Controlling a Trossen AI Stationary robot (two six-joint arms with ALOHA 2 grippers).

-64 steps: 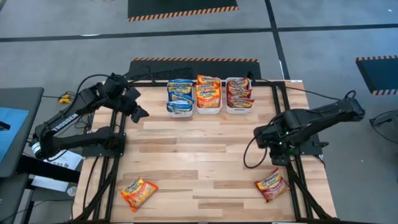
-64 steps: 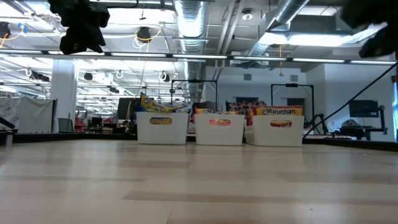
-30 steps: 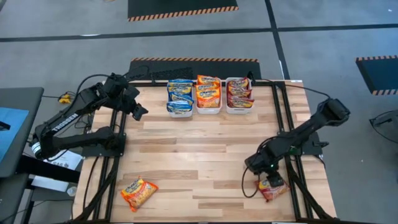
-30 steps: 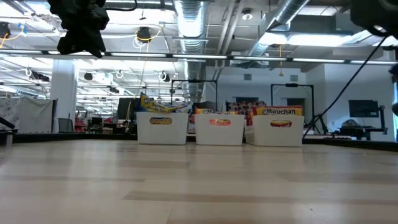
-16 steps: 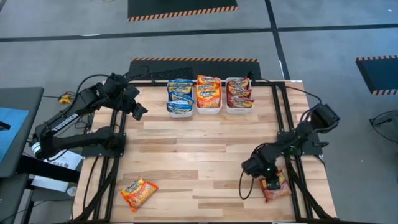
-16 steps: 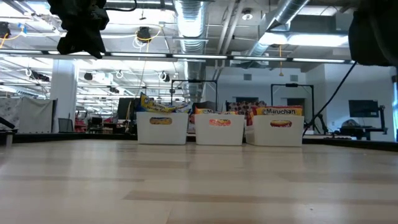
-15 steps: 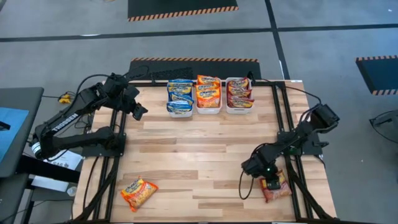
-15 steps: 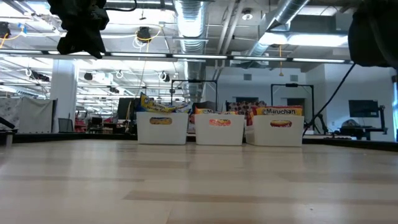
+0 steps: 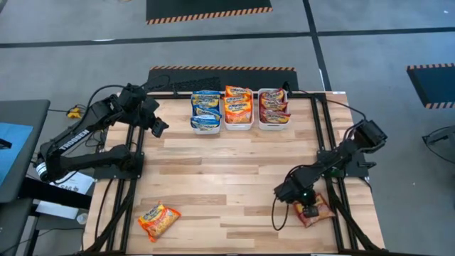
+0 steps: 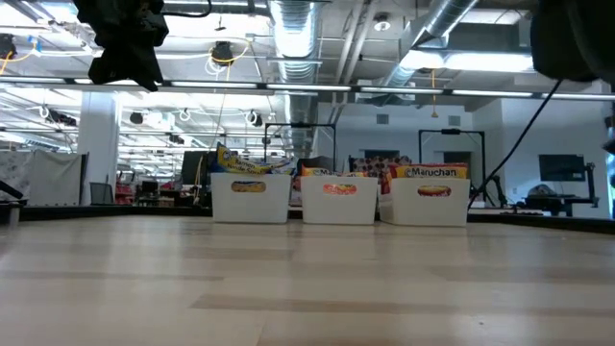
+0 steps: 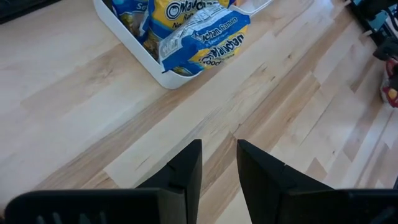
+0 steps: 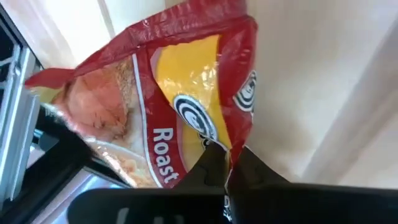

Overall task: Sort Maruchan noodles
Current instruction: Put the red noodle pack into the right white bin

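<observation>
Your right pincer (image 9: pixel 308 210) is down low at the near right corner of the pale wooden plank counter (image 9: pixel 227 178), and its two dark fingers (image 12: pixel 214 163) are pinched tight on the edge of a dark red crinkly plastic noodle packet (image 12: pixel 168 93) with a yellow label. That packet (image 9: pixel 313 208) lies at the counter's right edge, close to the black metal frame. Your left pincer (image 9: pixel 158 128) hangs up in the air near the far left side of the counter, close to the trays. Its fingers (image 11: pixel 186 165) stand a little apart with nothing between them. A second loose packet, orange-red with a yellow label (image 9: pixel 158 220), lies flat near the near left corner, well apart from both arms. At the far edge of the counter three white rectangular plastic trays sit side by side, with small gaps between them. The left tray (image 9: pixel 204 125) holds the blue packets (image 11: pixel 202 40), and one of them leans over its rim. The middle tray (image 9: pixel 238 126) holds orange-red packets (image 9: pixel 238 105). The right tray (image 9: pixel 274 124) holds dark red packets (image 9: pixel 274 103). From counter height you see the three trays (image 10: pixel 338 200) in a row with packet tops poking up above them.
</observation>
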